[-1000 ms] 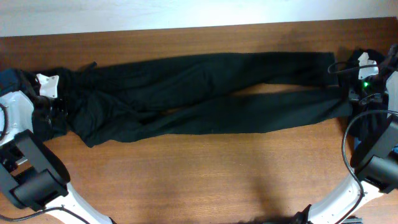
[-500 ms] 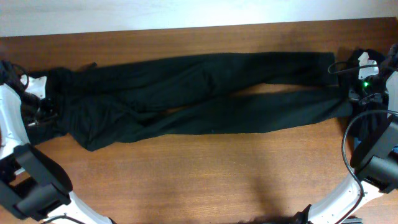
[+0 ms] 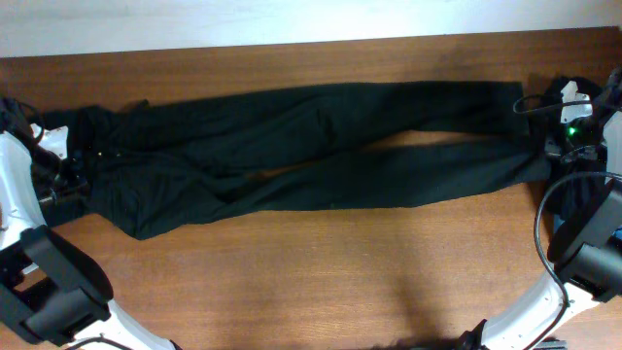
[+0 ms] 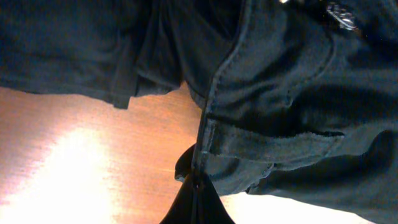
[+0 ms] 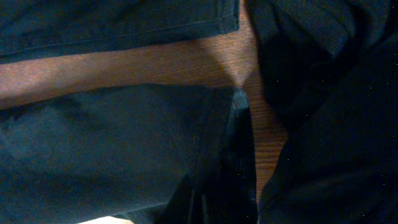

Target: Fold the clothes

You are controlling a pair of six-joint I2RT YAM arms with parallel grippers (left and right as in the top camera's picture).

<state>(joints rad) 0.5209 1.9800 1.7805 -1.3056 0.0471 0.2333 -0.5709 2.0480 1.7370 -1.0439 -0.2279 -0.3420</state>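
The table (image 3: 311,292) is spanned from 9 to 3 o'clock by the trousers (image 3: 321,146). They are laid out at full length, with the waist at 9 o'clock, the hems at 3 o'clock and the two legs parted a little at the middle. No fold is seen in them. They are judged to be only spread and drawn straight, so the folding itself is all left to do. Another dark cloth (image 5: 336,93) is bunched at 3 o'clock, just beside the hems, and is unfolded too. The left gripper (image 4: 198,186) is pressed together on the waistband (image 4: 267,146), its edge being pinched. The right gripper (image 5: 202,199) is closed likewise on the hem (image 5: 214,118) of the nearer leg.
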